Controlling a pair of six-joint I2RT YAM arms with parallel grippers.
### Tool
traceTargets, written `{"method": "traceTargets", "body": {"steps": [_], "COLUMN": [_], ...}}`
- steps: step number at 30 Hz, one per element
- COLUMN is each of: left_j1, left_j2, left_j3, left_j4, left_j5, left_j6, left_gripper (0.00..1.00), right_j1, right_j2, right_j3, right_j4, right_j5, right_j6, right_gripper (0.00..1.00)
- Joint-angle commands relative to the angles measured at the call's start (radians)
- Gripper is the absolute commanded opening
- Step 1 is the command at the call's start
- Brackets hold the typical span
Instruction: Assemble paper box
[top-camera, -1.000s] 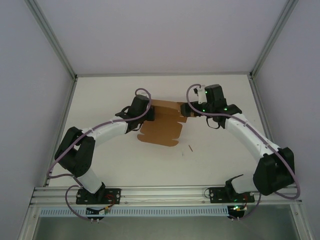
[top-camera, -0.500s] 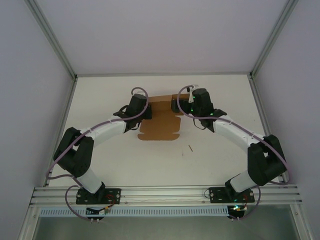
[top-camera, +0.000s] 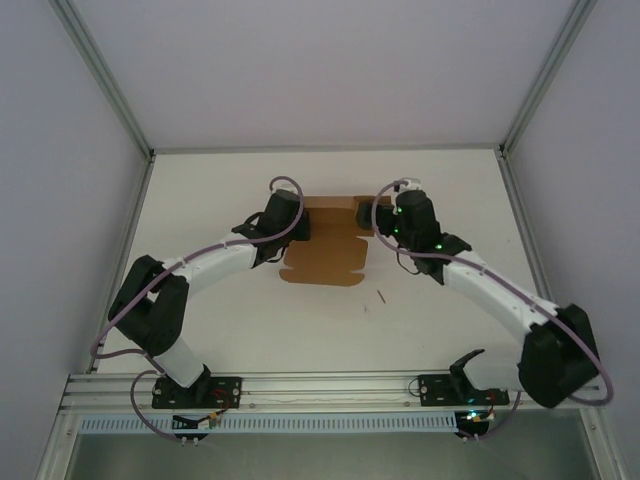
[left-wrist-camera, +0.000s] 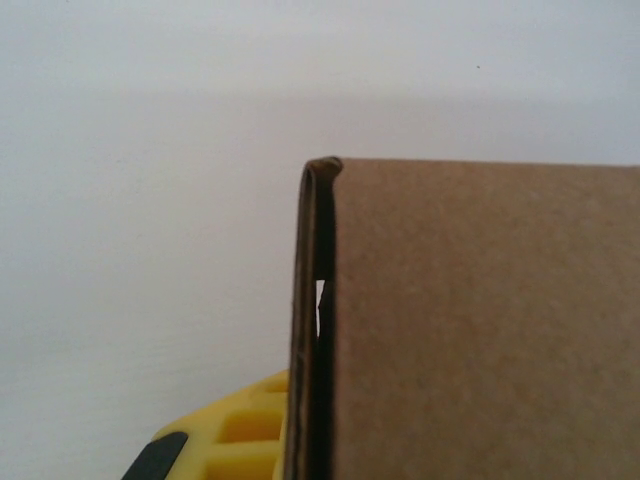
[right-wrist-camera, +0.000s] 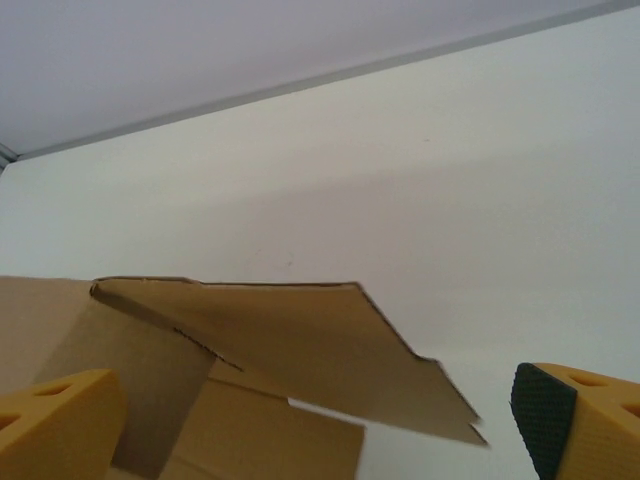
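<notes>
The paper box (top-camera: 325, 250) is a brown die-cut cardboard sheet, partly folded, lying mid-table between both arms. My left gripper (top-camera: 301, 226) is at its left back corner, shut on the folded left edge (left-wrist-camera: 316, 300); one yellow finger (left-wrist-camera: 235, 440) shows beside the cardboard. My right gripper (top-camera: 366, 217) is at the sheet's right back corner and stands open. In the right wrist view a raised flap (right-wrist-camera: 300, 345) hangs between its yellow fingertips (right-wrist-camera: 55, 425), touching neither.
A small dark sliver (top-camera: 381, 296) lies on the white table (top-camera: 210, 190) just right of the sheet's front edge. Pale walls and metal frame posts (top-camera: 105, 85) close in the back and sides. An aluminium rail (top-camera: 320, 385) carries both arm bases.
The right arm swung left at the sheet's right back corner, then eased back right. The sheet turned from skewed to nearly square. The left gripper kept its grip.
</notes>
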Motion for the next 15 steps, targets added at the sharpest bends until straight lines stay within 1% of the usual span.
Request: {"method": "traceTargets", "body": {"steps": [1,4,7,11,15], "left_j1": [0.002,0.005,0.008,0.008,0.008], "left_j2": [-0.024,-0.036,-0.044,-0.05,-0.055], "left_j3": [0.034,0.031,0.028,0.026,0.015], "left_j4": [0.0,0.004,0.017,0.014,0.027], "left_j5": [0.018,0.034,0.072,0.077,0.11], "left_j6": [-0.017,-0.015,0.009,0.015,0.025], "left_gripper": [0.0,0.0,0.0,0.0,0.0], "right_j1": [-0.009,-0.034,-0.083,-0.132,-0.138], "right_j2": [-0.084,-0.139,-0.148,-0.1,-0.043], "right_j3": [-0.049,-0.096,-0.128,-0.122,-0.091], "right_j4": [-0.212,-0.279,-0.28,-0.26,-0.207], "right_j5": [0.044,0.041,-0.012,-0.061,-0.095], "right_j6": [-0.032,-0.001,0.011,0.014,-0.012], "right_gripper": [1.0,1.0,1.0,1.0,1.0]}}
